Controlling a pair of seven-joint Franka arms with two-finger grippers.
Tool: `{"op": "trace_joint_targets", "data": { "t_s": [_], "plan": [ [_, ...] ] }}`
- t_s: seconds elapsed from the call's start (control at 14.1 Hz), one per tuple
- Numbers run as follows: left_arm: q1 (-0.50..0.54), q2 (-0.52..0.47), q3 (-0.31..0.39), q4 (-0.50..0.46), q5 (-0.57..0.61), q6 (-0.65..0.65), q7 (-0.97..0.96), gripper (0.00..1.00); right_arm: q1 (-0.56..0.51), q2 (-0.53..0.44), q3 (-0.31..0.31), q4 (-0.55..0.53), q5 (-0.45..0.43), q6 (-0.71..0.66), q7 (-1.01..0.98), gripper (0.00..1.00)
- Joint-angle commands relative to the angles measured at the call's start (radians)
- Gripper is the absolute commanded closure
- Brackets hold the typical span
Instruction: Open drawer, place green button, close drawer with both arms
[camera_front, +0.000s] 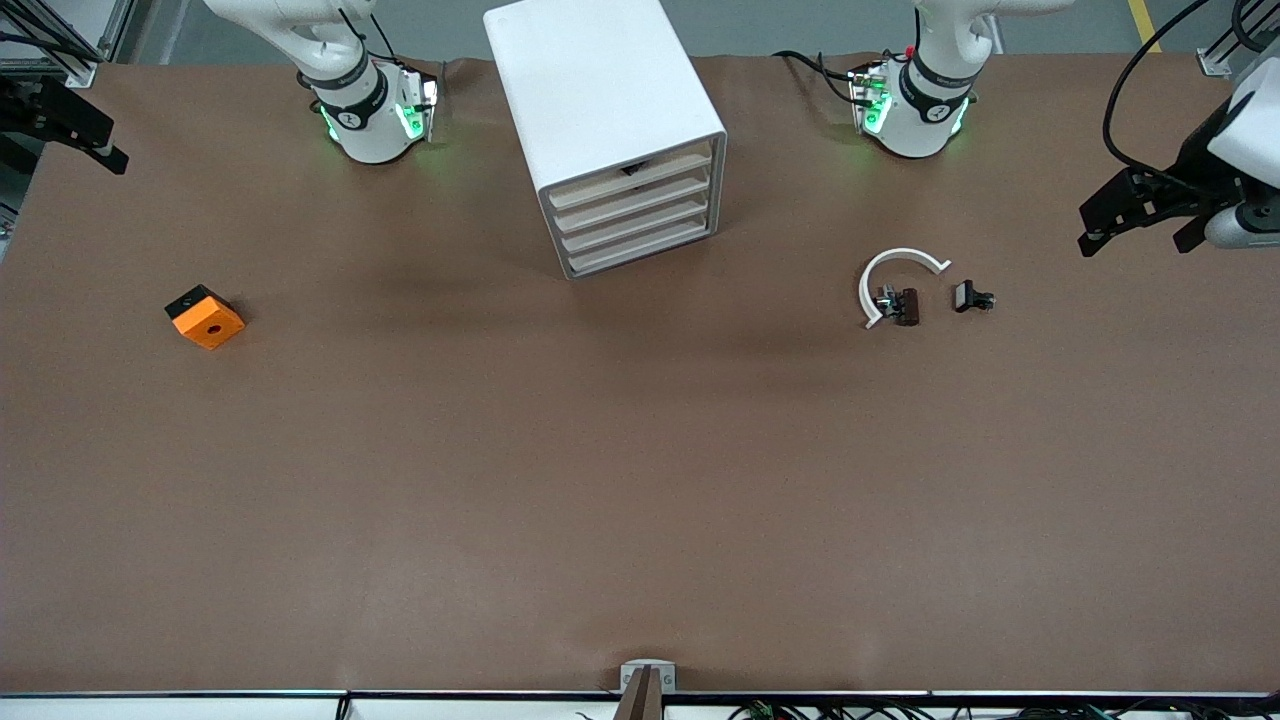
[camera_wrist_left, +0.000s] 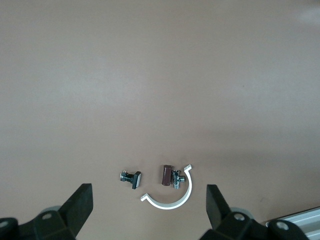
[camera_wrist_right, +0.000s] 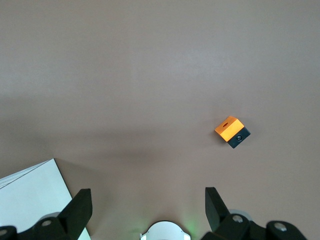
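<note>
Waiting at the table ends, both arms had claws wide open and empty.
Left gripper (camera_wrist_left: 150, 210) hung over the left arm's end of the table, fingers (camera_wrist_left: 80, 205) spread, holding nothing. Right gripper (camera_wrist_right: 147, 210) hung over the right arm's end, fingers (camera_wrist_right: 80, 207) equally spread, nothing held. Cabinet (camera_front: 590, 90) stood between the two bases. Its lower drawers were pushed in flush, drawer (camera_front: 640, 232) among them; the top one showed a dark gap. Button: could not tell where it was. White ring (camera_front: 893, 272) lay toward the left arm's end, one black piece (camera_front: 903, 305) inside it, another (camera_front: 970, 297) just beside. Orange cube (camera_front: 205, 317) lay toward the right arm's end, well apart from the cabinet.
</note>
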Motion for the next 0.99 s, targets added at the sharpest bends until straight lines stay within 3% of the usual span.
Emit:
{"op": "trace_joint_targets", "data": {
  "t_s": [0.0, 0.92],
  "plan": [
    [0.008, 0.008, 0.007, 0.023, -0.022, -0.011, 0.009, 0.0, -0.007, 0.0, -0.001, 0.007, 0.004, -0.014, 0.005, 0.0],
    [0.005, 0.013, 0.001, 0.019, -0.024, -0.028, 0.011, 0.0, -0.007, 0.002, -0.001, 0.003, 0.004, -0.014, 0.007, 0.0]
  ]
}}
